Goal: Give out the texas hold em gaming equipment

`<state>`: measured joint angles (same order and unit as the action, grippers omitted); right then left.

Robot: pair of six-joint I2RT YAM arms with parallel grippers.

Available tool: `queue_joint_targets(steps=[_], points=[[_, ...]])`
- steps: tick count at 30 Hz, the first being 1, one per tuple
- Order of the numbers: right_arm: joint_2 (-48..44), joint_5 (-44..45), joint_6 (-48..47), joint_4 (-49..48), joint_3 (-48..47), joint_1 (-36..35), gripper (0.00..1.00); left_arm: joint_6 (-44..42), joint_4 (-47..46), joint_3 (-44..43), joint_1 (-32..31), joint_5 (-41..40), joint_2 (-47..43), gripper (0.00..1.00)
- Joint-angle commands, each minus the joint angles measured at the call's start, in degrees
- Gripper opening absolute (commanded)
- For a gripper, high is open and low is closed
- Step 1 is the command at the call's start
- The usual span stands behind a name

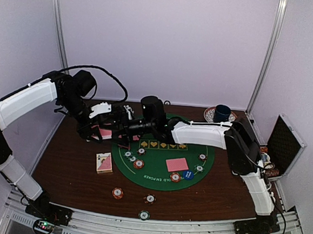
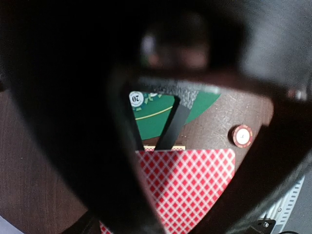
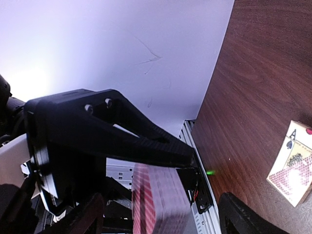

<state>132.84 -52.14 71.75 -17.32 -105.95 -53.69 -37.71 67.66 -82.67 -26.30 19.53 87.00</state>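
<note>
My left gripper (image 1: 101, 128) is shut on a deck of pink-backed playing cards (image 1: 107, 133), held above the table's back left. The left wrist view shows the deck's checked back (image 2: 190, 180) filling the space between my dark jaws. My right gripper (image 1: 122, 129) reaches in from the right and stands open. In the right wrist view the deck (image 3: 158, 197) lies between its fingers (image 3: 243, 217), which are wide apart. A single pink card (image 1: 177, 164) lies on the green felt mat (image 1: 155, 165) among several striped chips (image 1: 138, 163) and a blue disc (image 1: 188, 175).
A card box (image 1: 104, 163) lies left of the mat. Loose chips (image 1: 117, 192) sit near the front edge. A dark blue cup (image 1: 222, 112) on a saucer stands at the back right. An open black case (image 1: 284, 146) stands at the right edge.
</note>
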Motion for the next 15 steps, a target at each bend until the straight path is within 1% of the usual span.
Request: queue_joint_targets(steps=[1, 10, 15], points=[[2.69, -3.12, 0.07, 0.93, -5.48, -1.2, 0.84, 0.3, -0.42, -1.96, 0.11, 1.16, 0.31, 0.0], [6.56, -4.82, -0.33, 4.9, -12.14, -1.68, 0.81, 0.36, -0.42, -3.06, 0.11, 2.0, 1.44, 0.0], [7.82, -5.59, -0.29, 5.68, -12.66, -1.59, 0.78, 0.36, -0.42, -3.37, 0.11, 2.0, 1.35, 0.0]])
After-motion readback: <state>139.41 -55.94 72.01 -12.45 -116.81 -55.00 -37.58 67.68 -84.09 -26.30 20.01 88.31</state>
